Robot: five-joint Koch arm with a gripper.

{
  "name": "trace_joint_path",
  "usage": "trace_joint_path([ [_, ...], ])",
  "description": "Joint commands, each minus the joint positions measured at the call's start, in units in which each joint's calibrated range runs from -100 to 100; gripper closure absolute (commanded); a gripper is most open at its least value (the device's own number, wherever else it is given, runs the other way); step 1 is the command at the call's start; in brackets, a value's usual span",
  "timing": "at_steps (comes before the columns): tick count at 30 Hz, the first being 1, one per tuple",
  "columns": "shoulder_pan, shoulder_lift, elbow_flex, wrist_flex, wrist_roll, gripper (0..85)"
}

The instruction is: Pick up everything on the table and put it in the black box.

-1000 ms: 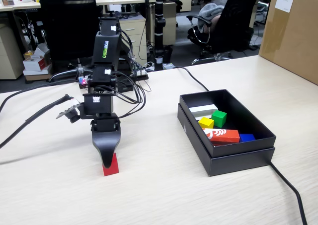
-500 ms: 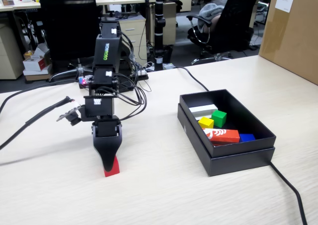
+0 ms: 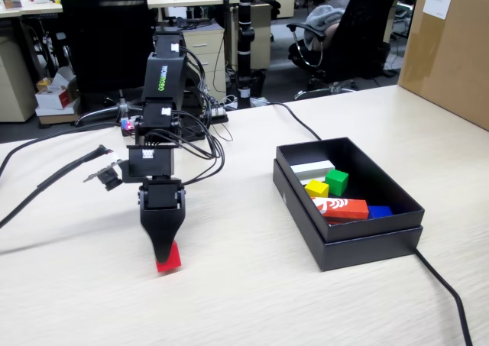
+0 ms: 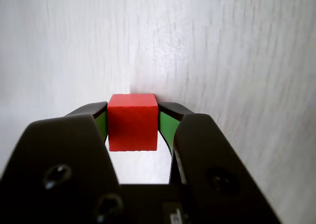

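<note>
The pincer (image 4: 133, 116) grips the red cube (image 4: 133, 122), perhaps just off the wood-grain counter (image 3: 252, 285); the matte black box (image 3: 367, 235) holds other blocks.

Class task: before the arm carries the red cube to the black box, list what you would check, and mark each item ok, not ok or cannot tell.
1. Red cube sits between the gripper pads, touching both: ok.
2. Cube square in the grip, not tilted: ok.
3. Cube lifted clear of the table: cannot tell.
4. Black box is open: ok.
5. Free floor space in the box beside the green cube and yellow cube: ok.
</note>
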Motion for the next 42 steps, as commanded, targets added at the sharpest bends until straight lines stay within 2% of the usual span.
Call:
trace_joint_path([
  [1, 0.73, -10.24, 0.58, -5.91, 0.24, 84.5],
  [9, 5.13, -30.43, -0.6, -13.85, 2.93, 84.5],
  [18, 20.46, -44.77, -1.33, -13.77, 10.01, 84.5],
  [21, 23.54, -44.89, -1.33, -13.68, 11.62, 84.5],
  [22, 25.05, -44.32, -1.51, -12.9, 12.99, 84.5],
  [29, 27.5, -39.27, -5.59, -12.47, 15.92, 84.3],
  [37, 25.84, -31.69, -14.93, -3.06, 15.43, 84.3],
  [38, 25.74, -31.69, -15.56, -2.28, 15.38, 83.7],
  [42, 25.79, -30.55, -17.37, -1.85, 15.24, 58.8],
])
